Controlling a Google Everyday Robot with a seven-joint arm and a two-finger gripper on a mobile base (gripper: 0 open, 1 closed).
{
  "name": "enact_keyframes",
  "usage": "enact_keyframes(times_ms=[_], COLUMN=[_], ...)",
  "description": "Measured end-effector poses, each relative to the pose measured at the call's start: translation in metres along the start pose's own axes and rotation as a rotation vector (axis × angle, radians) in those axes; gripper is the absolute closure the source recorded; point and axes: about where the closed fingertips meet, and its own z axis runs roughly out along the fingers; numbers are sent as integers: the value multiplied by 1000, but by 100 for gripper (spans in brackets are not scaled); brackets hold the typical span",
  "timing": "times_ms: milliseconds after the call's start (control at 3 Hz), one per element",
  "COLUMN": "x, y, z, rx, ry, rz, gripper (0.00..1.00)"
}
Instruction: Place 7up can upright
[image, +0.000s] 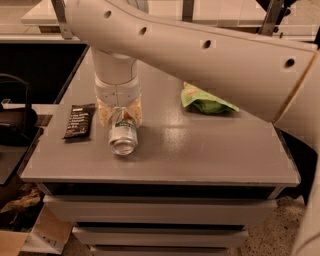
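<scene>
Now, closest to you, the grey table (200, 160) is showing its front edge above a stack of drawers. Just behind that edge the 7up can (123, 137) is lying on its side, its round end facing you and its body pointing away. The gripper (119, 114) is reaching straight down onto the can's far half, and its pale fingers (103, 116) are sitting narrowly apart, closing in on both sides of the can, so you are seeing it not yet clamping the can while the can is resting on the table. Left of the can, a flat dark bar wrapper (79, 121) is lying apart from it. Farther back on the right, a green snack bag (206, 101) is sitting well clear. The white arm (210, 55) is crossing above everything.
</scene>
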Motion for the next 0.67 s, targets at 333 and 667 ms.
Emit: enact_keyframes(times_ms=[333,667], x=[-3,-8], y=[0,1], z=[-14,-42], rx=[-16,-62], ry=[-44,-145], rz=[-26,-107], gripper=[87,100])
